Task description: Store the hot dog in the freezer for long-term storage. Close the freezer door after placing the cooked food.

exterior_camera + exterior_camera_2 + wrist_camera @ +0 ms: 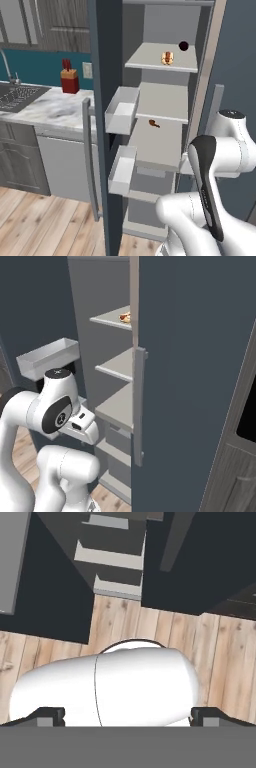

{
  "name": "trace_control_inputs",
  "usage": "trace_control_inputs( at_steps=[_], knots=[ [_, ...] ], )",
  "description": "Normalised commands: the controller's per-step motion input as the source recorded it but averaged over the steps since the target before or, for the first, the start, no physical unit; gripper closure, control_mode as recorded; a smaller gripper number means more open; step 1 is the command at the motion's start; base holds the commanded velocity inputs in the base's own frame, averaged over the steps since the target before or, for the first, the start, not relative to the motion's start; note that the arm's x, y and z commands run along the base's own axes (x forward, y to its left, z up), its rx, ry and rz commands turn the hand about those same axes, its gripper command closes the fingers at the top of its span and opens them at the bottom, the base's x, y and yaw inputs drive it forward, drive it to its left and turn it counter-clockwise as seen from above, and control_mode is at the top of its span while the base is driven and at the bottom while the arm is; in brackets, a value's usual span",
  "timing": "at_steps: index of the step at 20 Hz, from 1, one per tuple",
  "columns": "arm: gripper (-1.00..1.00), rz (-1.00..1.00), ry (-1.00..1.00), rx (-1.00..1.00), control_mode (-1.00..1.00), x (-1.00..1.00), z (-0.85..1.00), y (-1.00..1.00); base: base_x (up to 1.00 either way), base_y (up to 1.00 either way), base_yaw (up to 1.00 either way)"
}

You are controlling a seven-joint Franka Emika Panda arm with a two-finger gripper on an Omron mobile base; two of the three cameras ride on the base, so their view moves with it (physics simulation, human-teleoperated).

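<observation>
Nearest to you, the arm's glossy white rounded links with dark joints are folding low in front of the fridge, and the hand camera is looking down at pale wood-plank flooring (pixel 165 627). In the hand view the two dark finger tips (pixel 47 716) are sitting wide apart at the bottom corners, so the gripper (pixel 127 719) is standing spread with nothing between its fingers. You are facing the freezer (pixel 165 100), a tall narrow compartment with flat, matte pale grey shelves and walls, standing open. The hot dog (pixel 167 58), a tiny tan bun with an orange-red sausage along it, is lying on the upper shelf (pixel 150 62), and a small dark round item (pixel 183 46) is sitting just beside it, toward the back. A small brown scrap (pixel 153 123) is resting on a lower shelf. The freezer door (pixel 106 125), smooth slate-blue, is swinging out to the left, carrying boxy white bins (pixel 121 110) on its inner face and a long grey bar handle (pixel 90 160). Further left, a marbled counter (pixel 45 107) is bearing a red knife block (pixel 70 80) beside a dark sink (pixel 17 95).
</observation>
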Motion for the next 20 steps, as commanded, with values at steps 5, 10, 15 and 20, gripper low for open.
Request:
trace_control_inputs(
  at_steps=[5,10,15,20],
  knots=[
    [-1.0,0.0,0.0,0.0,1.0,0.0,0.0,0.0,-0.44,0.16,-0.16],
    [-1.0,0.0,0.0,0.0,1.0,0.0,0.0,0.0,-0.43,0.24,-0.2],
    [-1.0,0.0,0.0,0.0,1.0,0.0,0.0,0.0,-0.29,0.21,-0.33],
    [-1.0,0.0,0.0,0.0,1.0,0.0,0.0,0.0,-0.24,0.35,-0.37]
  ],
)
